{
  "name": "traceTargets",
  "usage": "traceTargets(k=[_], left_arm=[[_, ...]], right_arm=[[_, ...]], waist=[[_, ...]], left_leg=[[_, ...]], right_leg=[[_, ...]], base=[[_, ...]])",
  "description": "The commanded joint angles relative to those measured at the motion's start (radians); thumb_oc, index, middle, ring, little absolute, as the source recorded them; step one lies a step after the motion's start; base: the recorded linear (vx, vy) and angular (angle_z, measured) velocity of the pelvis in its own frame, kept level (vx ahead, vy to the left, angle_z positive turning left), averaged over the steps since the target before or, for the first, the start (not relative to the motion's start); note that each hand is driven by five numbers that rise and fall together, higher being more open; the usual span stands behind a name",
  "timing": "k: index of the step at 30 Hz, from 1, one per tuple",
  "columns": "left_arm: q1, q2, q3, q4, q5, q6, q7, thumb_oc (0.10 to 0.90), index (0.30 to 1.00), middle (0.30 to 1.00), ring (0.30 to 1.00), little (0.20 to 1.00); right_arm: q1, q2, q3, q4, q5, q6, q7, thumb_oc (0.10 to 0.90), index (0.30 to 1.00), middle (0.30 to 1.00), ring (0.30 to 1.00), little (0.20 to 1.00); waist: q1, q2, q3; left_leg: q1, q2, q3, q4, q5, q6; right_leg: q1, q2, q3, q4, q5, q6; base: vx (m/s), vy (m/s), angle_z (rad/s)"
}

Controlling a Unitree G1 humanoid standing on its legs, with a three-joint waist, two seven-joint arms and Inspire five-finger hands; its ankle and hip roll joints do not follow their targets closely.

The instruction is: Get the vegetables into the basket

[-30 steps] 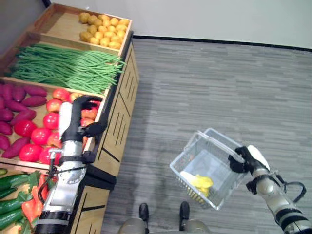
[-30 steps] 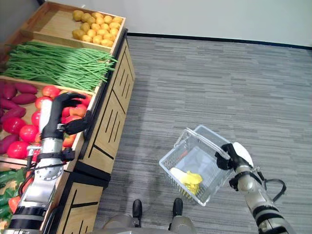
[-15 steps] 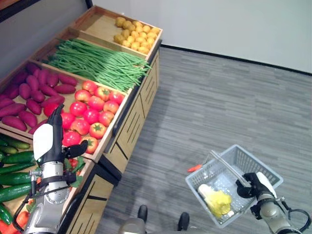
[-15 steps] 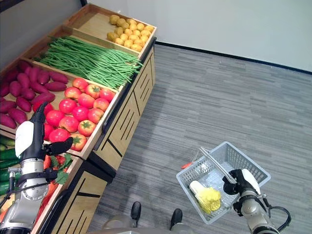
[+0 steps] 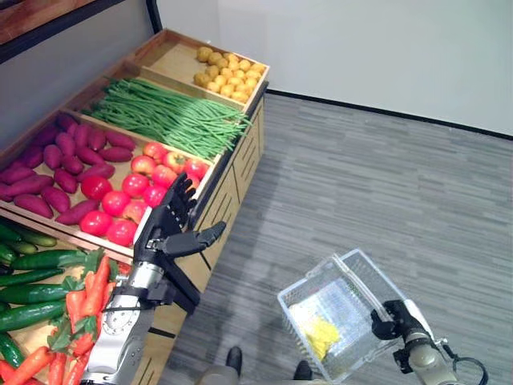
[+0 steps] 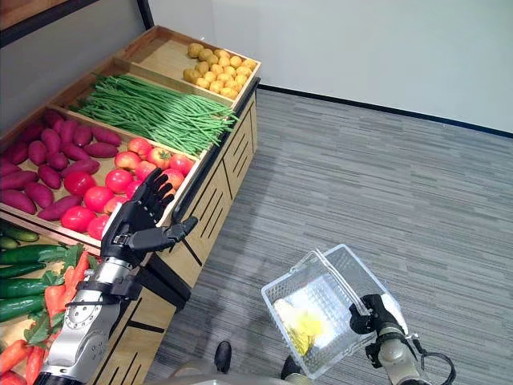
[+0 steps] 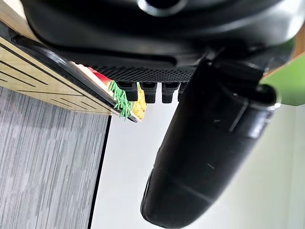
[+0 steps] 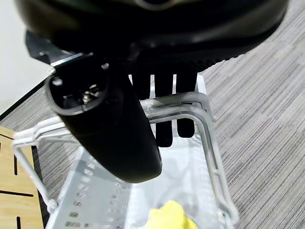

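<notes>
Left eye view: spread left hand (image 5: 170,226) hovers by tomatoes (image 5: 132,188); right hand (image 5: 390,318) grips basket (image 5: 341,321) handle.

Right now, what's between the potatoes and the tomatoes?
The green beans fill the bin between the potatoes and the tomatoes, seen in both eye views.

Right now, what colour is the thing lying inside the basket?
Yellow, lying in the clear basket that the right hand holds; the left eye view shows it best.

The basket (image 5: 341,321) looked like clear perforated plastic. The stand (image 5: 228,172) was pale matt wood. The tomatoes (image 5: 128,196) were glossy and smooth. The floor (image 5: 377,192) was grey ribbed carpet.
</notes>
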Motion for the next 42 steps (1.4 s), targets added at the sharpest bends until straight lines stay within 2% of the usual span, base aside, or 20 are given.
traceTargets(k=[1,6,7,8,10,11,13,15,16,19,22,24,31,34,35,36,37,38,39,42], left_arm=[[-0.043,0.05,0.009,-0.1,-0.028,-0.076,-0.02,0.9,1.0,1.0,1.0,1.0],[-0.059,0.078,0.007,-0.131,-0.044,-0.083,-0.015,0.9,1.0,1.0,1.0,1.0],[-0.072,0.102,-0.001,-0.155,-0.057,-0.084,-0.024,0.9,1.0,1.0,1.0,1.0],[-0.072,0.102,-0.001,-0.155,-0.058,-0.083,-0.024,0.9,1.0,1.0,1.0,1.0],[-0.102,0.109,-0.009,-0.184,-0.068,-0.085,-0.026,0.9,1.0,1.0,1.0,1.0],[-0.103,0.109,-0.009,-0.184,-0.068,-0.085,-0.026,0.9,1.0,1.0,1.0,1.0],[-0.121,0.098,-0.007,-0.188,-0.072,-0.08,-0.033,0.9,1.0,1.0,1.0,1.0],[-0.128,0.089,-0.011,-0.189,-0.076,-0.074,-0.048,0.9,1.0,1.0,1.0,1.0],[-0.134,0.09,-0.011,-0.197,-0.074,-0.076,-0.057,0.9,1.0,1.0,1.0,1.0],[-0.144,0.109,-0.02,-0.212,-0.056,-0.077,-0.058,0.9,1.0,1.0,1.0,1.0],[-0.146,0.117,-0.02,-0.218,-0.042,-0.078,-0.042,0.9,1.0,1.0,1.0,1.0],[-0.14,0.123,-0.016,-0.216,-0.038,-0.075,-0.036,0.9,1.0,1.0,1.0,1.0],[-0.125,0.166,-0.002,-0.237,-0.023,-0.066,-0.028,0.9,1.0,1.0,1.0,1.0],[-0.126,0.175,0.01,-0.248,-0.021,-0.068,-0.024,0.9,1.0,1.0,1.0,1.0],[-0.125,0.176,0.01,-0.251,-0.02,-0.069,-0.023,0.9,1.0,1.0,1.0,1.0],[-0.138,0.183,0.008,-0.252,-0.015,-0.076,-0.009,0.9,1.0,1.0,1.0,1.0],[-0.139,0.182,0.009,-0.252,-0.014,-0.076,-0.008,0.9,1.0,1.0,1.0,1.0],[-0.147,0.181,0.003,-0.246,-0.013,-0.078,-0.004,0.9,1.0,1.0,1.0,1.0],[-0.158,0.182,-0.009,-0.234,-0.014,-0.086,-0.006,0.9,1.0,1.0,1.0,1.0],[-0.186,0.18,-0.016,-0.221,-0.025,-0.106,-0.002,0.9,1.0,1.0,1.0,1.0]], right_arm=[[-0.092,-0.087,0.012,-0.056,0.025,-0.074,-0.044,0.4,0.3,0.3,0.3,0.3],[-0.119,-0.088,0.03,-0.051,0.03,-0.072,-0.051,0.4,0.3,0.3,0.3,0.3],[-0.126,-0.091,0.039,-0.038,0.046,-0.077,-0.06,0.4,0.3,0.3,0.3,0.3],[-0.126,-0.091,0.039,-0.038,0.047,-0.077,-0.06,0.4,0.3,0.3,0.3,0.3],[-0.136,-0.095,0.02,0.001,0.088,-0.083,-0.083,0.4,0.3,0.3,0.3,0.3],[-0.136,-0.095,0.019,0.002,0.088,-0.083,-0.083,0.4,0.3,0.3,0.3,0.3],[-0.129,-0.104,-0.007,0.005,0.103,-0.082,-0.085,0.4,0.3,0.3,0.3,0.3],[-0.107,-0.103,-0.04,0.028,0.112,-0.074,-0.091,0.4,0.3,0.3,0.3,0.3],[-0.083,-0.106,-0.066,0.022,0.116,-0.071,-0.096,0.4,0.3,0.3,0.3,0.3],[-0.061,-0.103,-0.098,0.044,0.127,-0.06,-0.102,0.4,0.3,0.3,0.3,0.3],[-0.056,-0.097,-0.112,0.061,0.132,-0.054,-0.108,0.4,0.3,0.3,0.3,0.3],[-0.051,-0.086,-0.119,0.055,0.134,-0.051,-0.112,0.4,0.3,0.3,0.3,0.3],[-0.089,-0.036,-0.097,0.083,0.139,-0.036,-0.117,0.4,0.3,0.3,0.3,0.3],[-0.09,-0.026,-0.093,0.088,0.136,-0.032,-0.112,0.4,0.3,0.3,0.3,0.3],[-0.091,-0.026,-0.093,0.096,0.135,-0.029,-0.111,0.4,0.3,0.3,0.3,0.3],[-0.105,-0.023,-0.084,0.103,0.135,-0.023,-0.111,0.4,0.3,0.3,0.3,0.3],[-0.107,-0.024,-0.083,0.103,0.135,-0.023,-0.111,0.4,0.3,0.3,0.3,0.3],[-0.108,-0.02,-0.079,0.102,0.138,-0.024,-0.111,0.4,0.3,0.3,0.3,0.3],[-0.108,-0.021,-0.077,0.118,0.146,-0.027,-0.106,0.4,0.3,0.3,0.3,0.3],[-0.097,-0.019,-0.07,0.137,0.174,-0.039,-0.095,0.4,0.3,0.3,0.3,0.3]], waist=[[0.006,-0.019,-0.028],[0.03,-0.01,0.031],[0.052,-0.002,0.054],[0.049,-0.002,0.052],[0.066,0.005,0.079],[0.063,0.006,0.077],[0.035,-0.004,0.082],[-0.01,-0.007,0.063],[-0.042,-0.008,0.057],[-0.062,0.0,0.045],[-0.075,0.007,0.04],[-0.079,0.011,0.037],[-0.053,-0.031,0.065],[-0.053,-0.033,0.067],[-0.055,-0.035,0.069],[-0.069,-0.018,0.077],[-0.068,-0.02,0.078],[-0.076,-0.018,0.079],[-0.09,-0.017,0.074],[-0.125,-0.02,0.061]], left_leg=[[-0.014,0.081,0.035,0.034,-0.024,-0.06],[-0.067,0.105,-0.008,0.103,-0.017,-0.075],[-0.122,0.129,-0.055,0.094,0.045,-0.111],[-0.125,0.13,-0.06,0.093,0.047,-0.112],[-0.197,0.154,-0.095,0.061,0.143,-0.158],[-0.203,0.153,-0.098,0.062,0.145,-0.158],[-0.211,0.155,0.031,0.125,0.091,-0.122],[-0.176,0.185,0.22,0.187,0.005,-0.109],[-0.149,0.213,0.362,0.276,-0.03,-0.106],[-0.106,0.216,0.408,0.327,-0.103,-0.109],[-0.076,0.188,0.405,0.276,-0.136,-0.098],[-0.06,0.174,0.414,0.214,-0.121,-0.09],[-0.048,0.111,0.407,0.185,-0.158,-0.026],[-0.032,0.093,0.404,0.179,-0.174,-0.009],[-0.021,0.077,0.4,0.174,-0.183,0.004],[-0.006,0.07,0.37,0.162,-0.18,0.02],[-0.006,0.067,0.373,0.16,-0.18,0.022],[-0.003,0.07,0.363,0.154,-0.176,0.021],[-0.008,0.074,0.353,0.132,-0.145,0.019],[-0.007,0.071,0.247,0.099,-0.112,-0.015]], right_leg=[[-0.024,-0.098,-0.005,0.169,-0.076,0.081],[-0.07,-0.088,-0.015,0.269,-0.13,0.059],[-0.076,-0.049,-0.042,0.242,-0.135,0.038],[-0.076,-0.047,-0.046,0.239,-0.134,0.037],[-0.08,-0.027,-0.13,0.179,-0.118,0.027],[-0.083,-0.027,-0.134,0.176,-0.114,0.027],[-0.088,-0.063,-0.199,0.157,-0.096,0.03],[-0.082,-0.07,-0.253,0.151,-0.113,0.027],[-0.08,-0.077,-0.308,0.148,-0.113,0.007],[-0.073,-0.083,-0.367,0.157,-0.119,-0.005],[-0.063,-0.098,-0.399,0.171,-0.107,0.008],[-0.062,-0.106,-0.417,0.187,-0.09,0.022],[-0.09,-0.196,-0.409,0.284,-0.025,0.077],[-0.107,-0.227,-0.386,0.349,0.01,0.101],[-0.124,-0.258,-0.364,0.405,0.039,0.127],[-0.16,-0.284,-0.284,0.504,0.083,0.146],[-0.167,-0.289,-0.278,0.513,0.08,0.146],[-0.195,-0.269,-0.212,0.519,0.066,0.145],[-0.215,-0.218,-0.124,0.45,0.049,0.12],[-0.209,-0.104,0.14,0.229,0.003,0.1]], base=[[-0.03,-0.014,0.02],[-0.11,-0.129,0.06],[-0.19,-0.273,0.25],[-0.19,-0.289,0.44],[-0.16,-0.204,0.81],[-0.19,-0.122,0.81],[-0.14,-0.097,1.19],[-0.12,-0.156,1.36],[-0.13,-0.072,0.95],[-0.1,-0.023,1.65],[-0.03,0.103,0.82],[-0.01,0.173,0.88],[-0.01,0.198,0.19],[0.02,0.165,0.04],[0.06,0.258,0.06],[0.05,0.198,0.14],[0.01,0.105,0.29],[-0.07,-0.044,0.42],[-0.03,-0.077,0.45],[0.1,-0.163,0.54]])
